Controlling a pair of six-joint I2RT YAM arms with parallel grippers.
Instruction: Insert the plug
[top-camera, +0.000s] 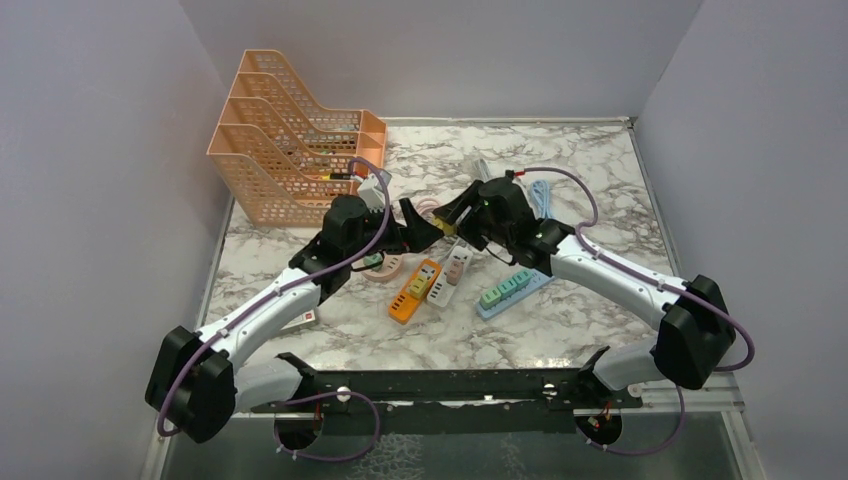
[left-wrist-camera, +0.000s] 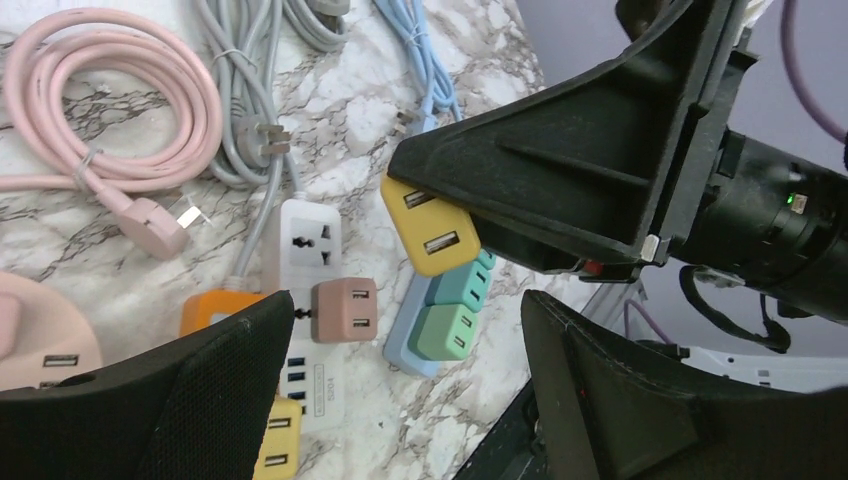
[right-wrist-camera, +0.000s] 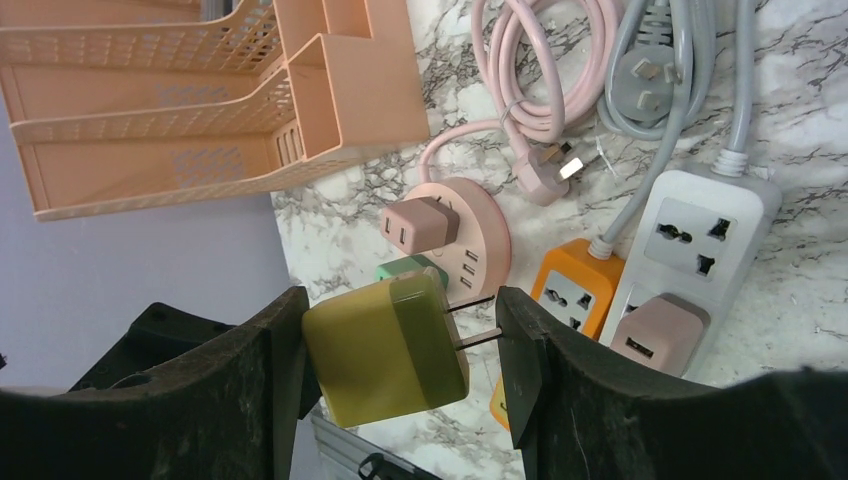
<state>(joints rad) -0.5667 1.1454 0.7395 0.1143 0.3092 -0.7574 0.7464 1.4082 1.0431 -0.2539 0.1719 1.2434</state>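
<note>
My right gripper is shut on a yellow plug. One finger presses its back and the other presses the tips of its two prongs. The top view shows the plug held above the table, over the far end of the white power strip. In the left wrist view the yellow plug hangs above the blue strip. My left gripper is open and empty, right beside the right one and above the strips. The white strip shows one free socket, with a pink plug next to it.
An orange strip lies left of the white one. A round pink socket carries a pink plug. The blue strip holds green plugs. Coiled pink, grey and blue cables lie behind. An orange file rack stands at the back left.
</note>
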